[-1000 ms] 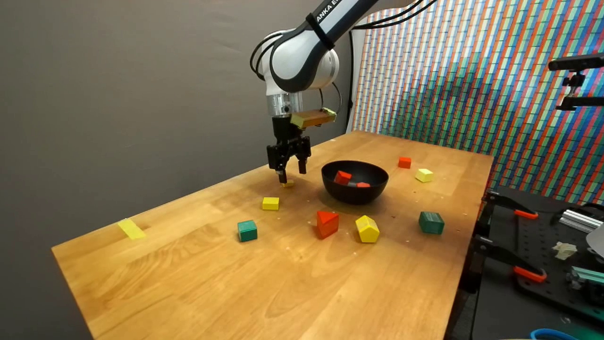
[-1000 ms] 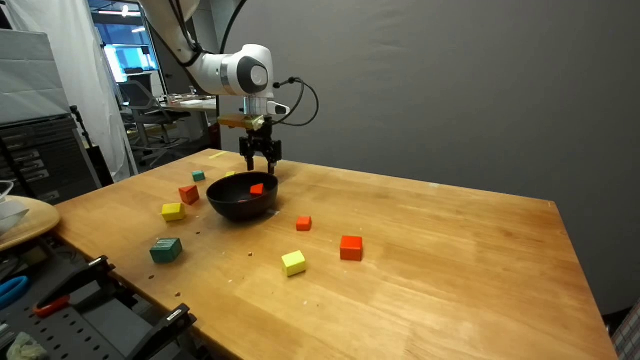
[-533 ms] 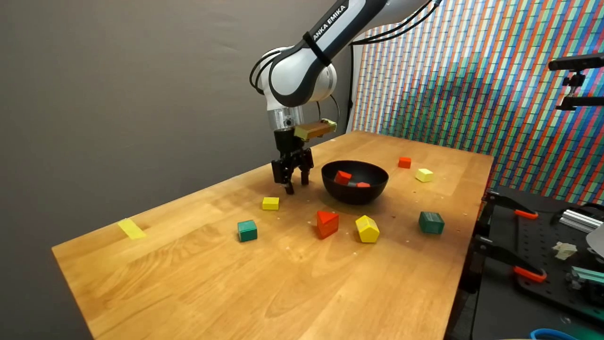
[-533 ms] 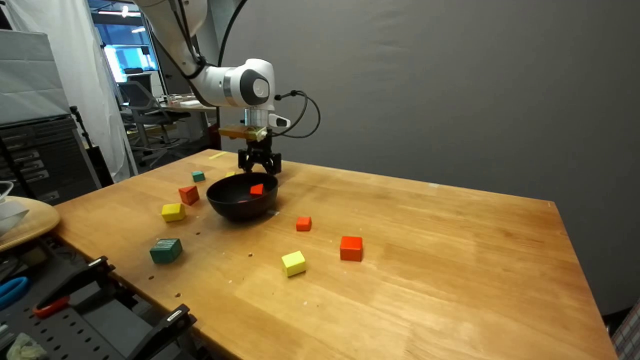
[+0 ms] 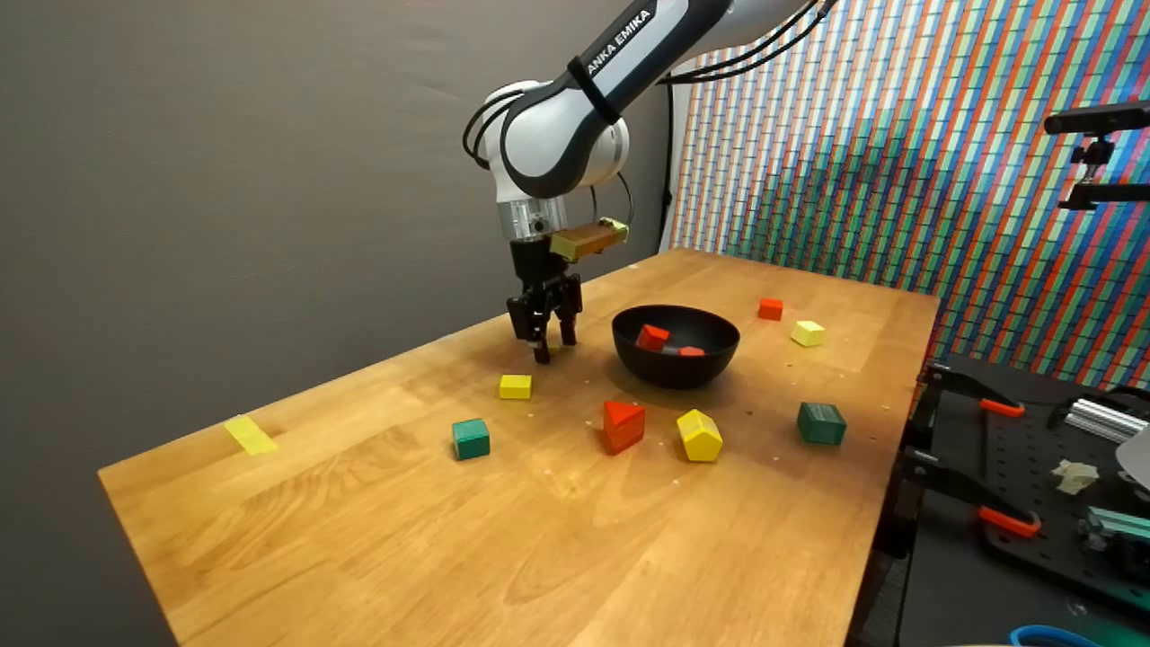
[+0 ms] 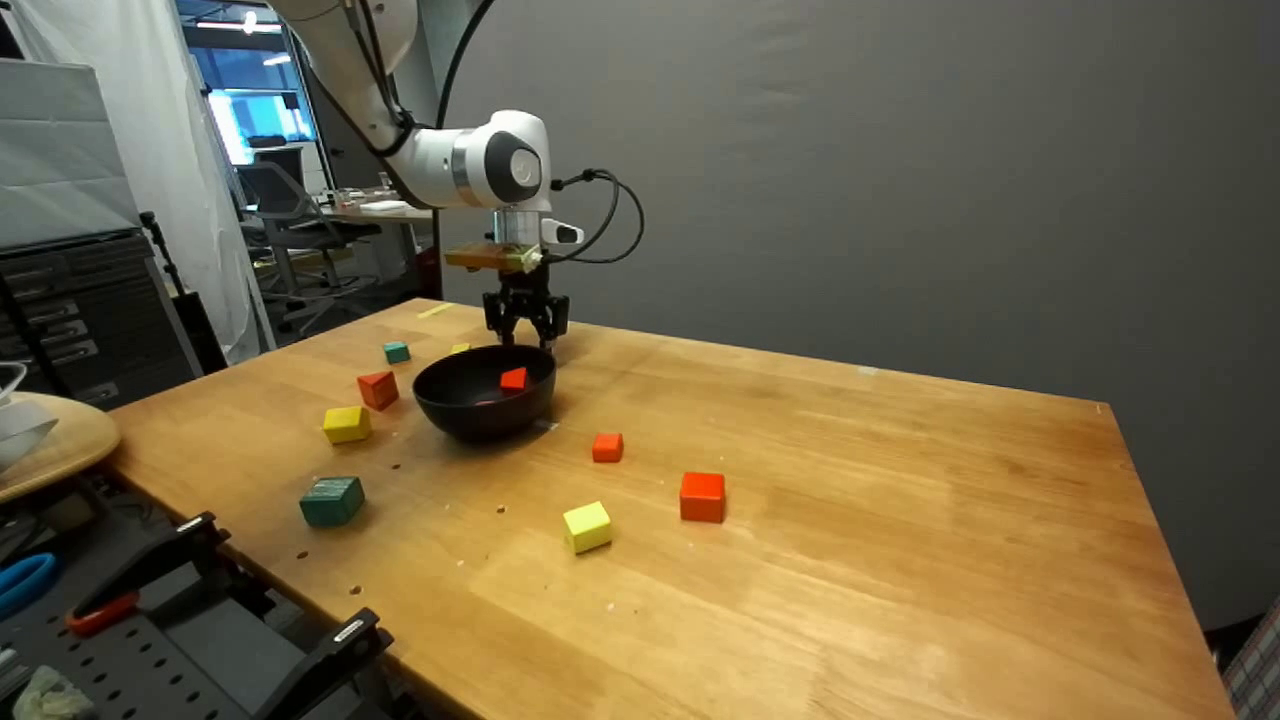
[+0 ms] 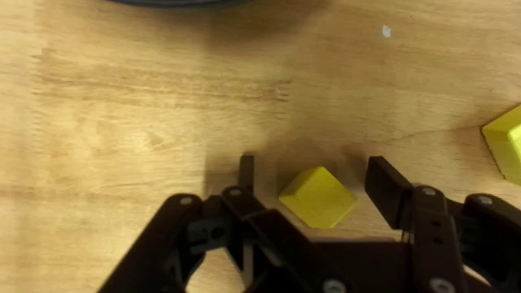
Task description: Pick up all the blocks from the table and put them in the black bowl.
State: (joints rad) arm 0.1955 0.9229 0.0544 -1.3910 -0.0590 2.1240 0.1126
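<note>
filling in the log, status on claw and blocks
Claw open, straddling yellow block, not gripping. Yellow block on table, turned cornerwise. Second yellow block off to side, likely no obstacle.

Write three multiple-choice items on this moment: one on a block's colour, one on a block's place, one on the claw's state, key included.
1. What colour is the block that shows most clearly in the black bowl?
A. Green
B. Yellow
C. Red

2. Where is the yellow block in the lower middle of the wrist view?
A. Between the fingers of the claw
B. Inside the bowl
C. Stacked on a green block

3. How does the claw stand?
A. Shut on a green block
B. Open
C. Shut, empty

1: C, its faces are red in both exterior views.
2: A, the wrist view shows a finger on either side of it.
3: B, the table shows in a gap between the yellow block and each finger.
</note>
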